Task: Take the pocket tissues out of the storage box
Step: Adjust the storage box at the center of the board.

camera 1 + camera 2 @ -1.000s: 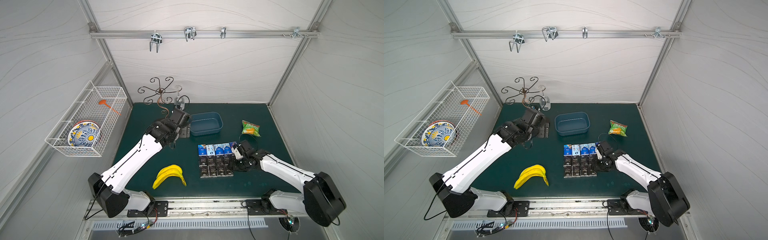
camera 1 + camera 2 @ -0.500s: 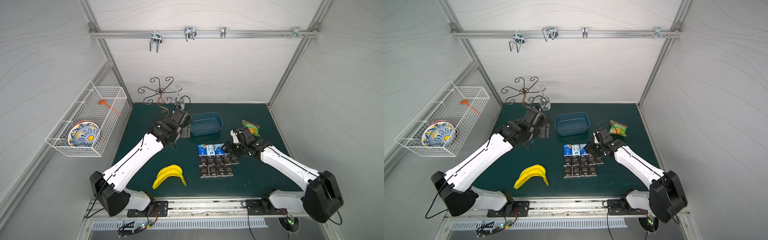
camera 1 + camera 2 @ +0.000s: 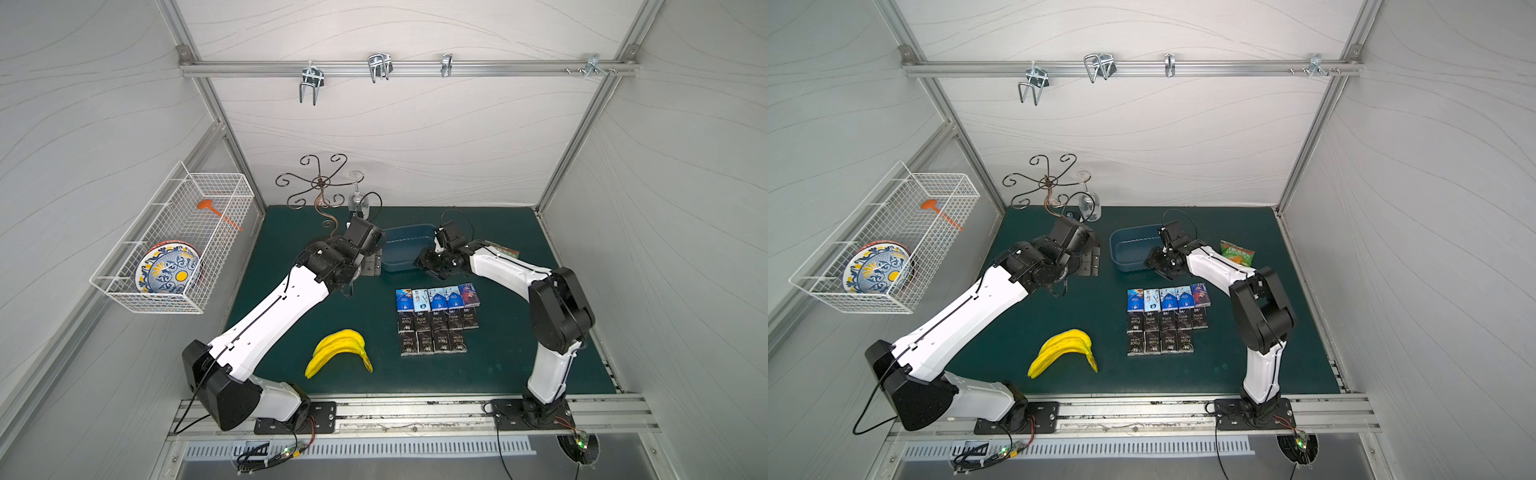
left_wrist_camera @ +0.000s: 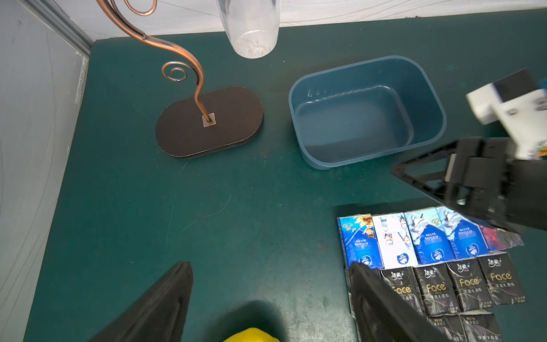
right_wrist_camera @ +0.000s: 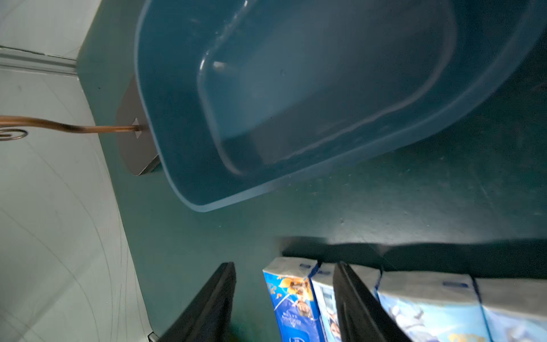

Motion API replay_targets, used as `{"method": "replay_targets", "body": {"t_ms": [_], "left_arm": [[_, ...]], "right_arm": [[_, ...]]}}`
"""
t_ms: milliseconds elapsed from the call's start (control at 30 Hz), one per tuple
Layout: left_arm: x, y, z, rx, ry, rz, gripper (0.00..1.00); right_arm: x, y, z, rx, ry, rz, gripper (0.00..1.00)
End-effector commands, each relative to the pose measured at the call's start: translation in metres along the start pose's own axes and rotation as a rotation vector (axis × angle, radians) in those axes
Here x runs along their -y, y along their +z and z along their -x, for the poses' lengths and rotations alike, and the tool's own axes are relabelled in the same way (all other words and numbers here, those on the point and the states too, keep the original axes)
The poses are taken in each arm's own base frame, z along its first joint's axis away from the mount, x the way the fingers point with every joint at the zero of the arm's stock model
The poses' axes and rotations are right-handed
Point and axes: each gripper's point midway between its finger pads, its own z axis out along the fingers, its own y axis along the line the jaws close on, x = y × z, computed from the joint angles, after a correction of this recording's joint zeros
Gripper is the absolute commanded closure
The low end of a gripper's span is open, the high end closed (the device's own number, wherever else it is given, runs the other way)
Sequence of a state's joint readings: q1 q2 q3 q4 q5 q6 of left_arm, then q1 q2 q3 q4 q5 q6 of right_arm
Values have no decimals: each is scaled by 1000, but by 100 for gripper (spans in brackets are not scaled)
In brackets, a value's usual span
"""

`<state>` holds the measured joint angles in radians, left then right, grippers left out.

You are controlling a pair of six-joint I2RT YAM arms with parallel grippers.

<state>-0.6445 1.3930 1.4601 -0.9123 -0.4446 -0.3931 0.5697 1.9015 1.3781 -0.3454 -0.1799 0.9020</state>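
Green table mat [image 3: 519, 332] fills the cell floor. L arm [image 3: 270, 320] reaches in toward the back, w/ the left gripper [image 4: 269, 266] hovering above bare mat – fingers spread wide, nothing btwn them. R arm [image 3: 511, 266] bends over the near corner of the storage box [image 3: 405, 249], and the right gripper [image 3: 430, 268] hangs just above that corner, raised off the mat; fingers parted, grasping nothing. A white wire basket [image 3: 216, 178] on the side wall holds a patterned plate [image 3: 168, 270] and an orange utensil [image 3: 212, 208]. The box sits toward the back of the mat, its bare floor showing in both wrist views. Beside it is a curly metal stand [image 3: 322, 187] on a dark oval base [image 4: 208, 121], w/ a clear glass [image 4: 251, 26] hanging from it. Yellow bananas [image 3: 338, 353] lie near the front, on the L arm's side. The pocket tissues [image 3: 436, 320] are out on the mat, in front of the box and apart from it – a tidy block of three rows: five coloured packs at the back, five black "Face" packs, then four more black. A green-orange snack bag [image 3: 1236, 253] lies behind the R arm.
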Motion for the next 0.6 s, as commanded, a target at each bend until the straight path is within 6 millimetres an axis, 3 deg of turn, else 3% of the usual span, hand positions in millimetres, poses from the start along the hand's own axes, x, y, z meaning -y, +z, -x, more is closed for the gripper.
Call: {"method": "replay_targets", "body": {"t_ms": [0,167,567], "left_arm": [[-3,-14,15,59,-4,-1,12],[-6,-15,13,61,2,6,12],[-6,-13,14,63,8,14,12]], "right_arm": [[-5,10,8,-15,75,42,42],[-2,23,24,-19,132,68,41],[-2,25,45,-7,150,73,41]]}}
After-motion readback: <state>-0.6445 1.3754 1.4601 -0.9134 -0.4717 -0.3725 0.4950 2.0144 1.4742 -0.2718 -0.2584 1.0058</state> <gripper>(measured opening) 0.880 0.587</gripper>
